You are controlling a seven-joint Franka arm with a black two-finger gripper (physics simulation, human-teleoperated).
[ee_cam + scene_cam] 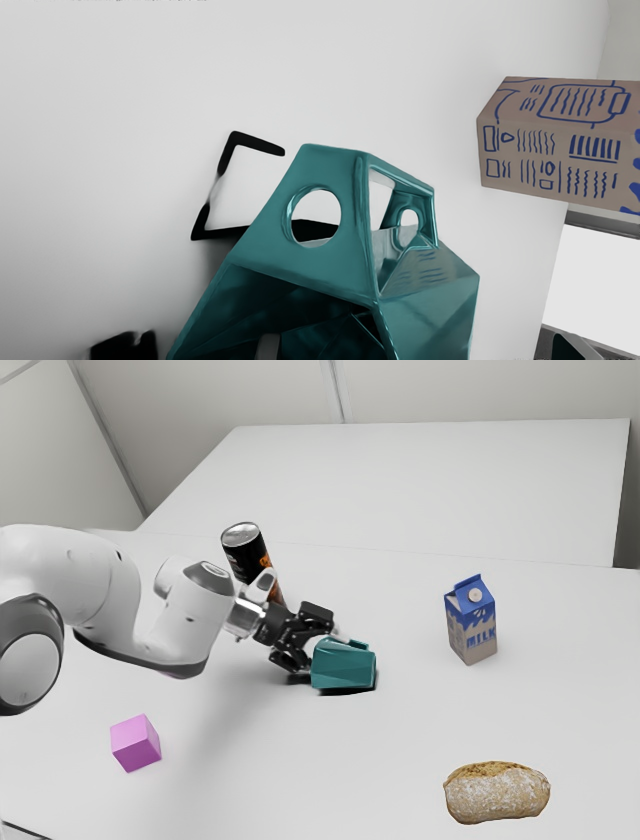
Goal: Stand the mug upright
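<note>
In the exterior view, your arm (165, 615) reached in from the left over the pale counter (570, 710), and your pincer (319, 645) was right at the teal mug (343, 666). You had the mug lying on its side on the counter, well short of upright, with its mouth toward the pincer. The black can (243, 545), marked with orange, stood on the far side of your arm, to the exterior view's left of the mug. To the mug's right and a little farther off you had the milk carton (472, 622), upright. The bread (497, 794) was on the near side at the right, and the pink cube (136, 743) on the near side at the left.

In the wrist view, your pincer's fingers (268, 348) stood wide apart, not clamped on anything. One tip showed against the mug's dark mouth, the other outside, clear of the wall; with so little of them in sight, you could only say that the first seemed to be inside the mug. The carton was beyond the mug, apart from it.
</note>
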